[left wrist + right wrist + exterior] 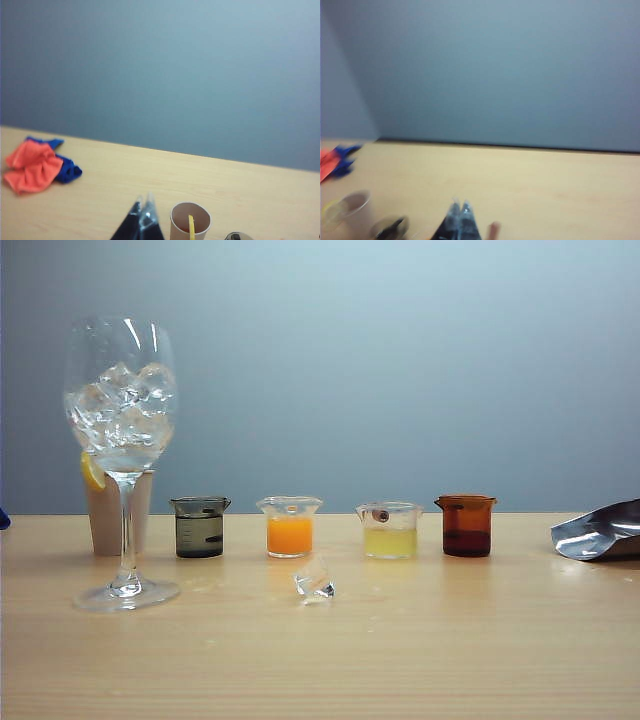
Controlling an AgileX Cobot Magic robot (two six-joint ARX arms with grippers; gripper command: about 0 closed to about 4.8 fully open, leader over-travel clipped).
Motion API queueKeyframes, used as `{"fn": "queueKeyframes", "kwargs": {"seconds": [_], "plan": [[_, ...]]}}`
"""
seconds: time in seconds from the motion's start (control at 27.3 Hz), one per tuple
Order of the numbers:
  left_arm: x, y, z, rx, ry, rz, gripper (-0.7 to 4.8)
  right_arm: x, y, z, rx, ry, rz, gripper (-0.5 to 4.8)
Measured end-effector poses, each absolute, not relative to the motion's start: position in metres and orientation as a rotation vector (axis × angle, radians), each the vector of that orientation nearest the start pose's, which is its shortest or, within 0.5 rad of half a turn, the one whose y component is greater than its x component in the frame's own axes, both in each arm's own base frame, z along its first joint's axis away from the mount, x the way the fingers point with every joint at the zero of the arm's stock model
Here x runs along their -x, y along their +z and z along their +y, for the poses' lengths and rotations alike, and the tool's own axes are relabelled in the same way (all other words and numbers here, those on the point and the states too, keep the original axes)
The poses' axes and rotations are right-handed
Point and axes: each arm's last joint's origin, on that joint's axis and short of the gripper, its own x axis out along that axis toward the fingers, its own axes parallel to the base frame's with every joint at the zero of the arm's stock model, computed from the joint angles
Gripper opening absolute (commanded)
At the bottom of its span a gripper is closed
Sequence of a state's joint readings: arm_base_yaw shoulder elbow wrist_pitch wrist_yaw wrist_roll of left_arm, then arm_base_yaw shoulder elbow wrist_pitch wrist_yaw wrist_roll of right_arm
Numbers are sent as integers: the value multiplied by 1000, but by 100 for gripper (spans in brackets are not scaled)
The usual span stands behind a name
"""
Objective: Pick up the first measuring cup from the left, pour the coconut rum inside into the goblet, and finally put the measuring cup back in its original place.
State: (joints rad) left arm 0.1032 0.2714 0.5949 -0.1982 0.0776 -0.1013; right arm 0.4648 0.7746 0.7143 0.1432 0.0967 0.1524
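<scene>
The measuring cup (200,526) stands upright on the desk (320,660), first in a row of four and just right of the goblet (121,455), with the coconut rum (199,537) filling its lower half. Nobody has a hold on it, so by my reading nothing is done yet: the pick-up, the pour and the return are all left.

The goblet is already loaded with ice, a lemon slice on the rim of a beige paper cup (106,512) behind its stem. On along the row come the orange cup (290,527), the pale yellow cup (390,530) and the amber-brown cup (466,525), with a stray ice cube (315,580) lying in front.

Left tool (141,220), tips pinched together and carrying nothing, hangs high above the desk. Right tool (459,221) is clenched and empty too, over the cups in a blurred view.

It's a pale wood desk against a plain blue-grey wall. A silver metal scoop (600,531) lies at the right edge, and an orange and blue cloth (36,165) lies well apart on the left.
</scene>
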Motion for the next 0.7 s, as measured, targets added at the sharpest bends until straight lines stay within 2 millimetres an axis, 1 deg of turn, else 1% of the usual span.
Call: {"fn": "queueKeyframes", "kwargs": {"seconds": [0.07, 0.15, 0.26, 0.37, 0.51, 0.59, 0.7], "plan": [[-81, 339, 5, 56, -7, -116, -6, -164, 336, 93, -171, 414, -28, -9], [-87, 358, 5, 39, -33, -121, -6, -173, 327, 113, -164, 465, -1, -9], [-93, 371, 5, 32, -58, -121, -6, -184, 308, 137, -132, 522, 82, -9], [-96, 381, 4, 20, -109, -125, -6, -194, 293, 160, -125, 592, 101, -9], [-99, 382, 2, 5, -188, -111, -6, -209, 274, 177, -119, 664, 124, -9], [-104, 380, 0, -21, -260, -86, -6, -217, 264, 184, -119, 680, 129, -9], [-108, 373, -1, -15, -326, -17, -6, -227, 246, 194, -113, 695, 147, -9]]}}
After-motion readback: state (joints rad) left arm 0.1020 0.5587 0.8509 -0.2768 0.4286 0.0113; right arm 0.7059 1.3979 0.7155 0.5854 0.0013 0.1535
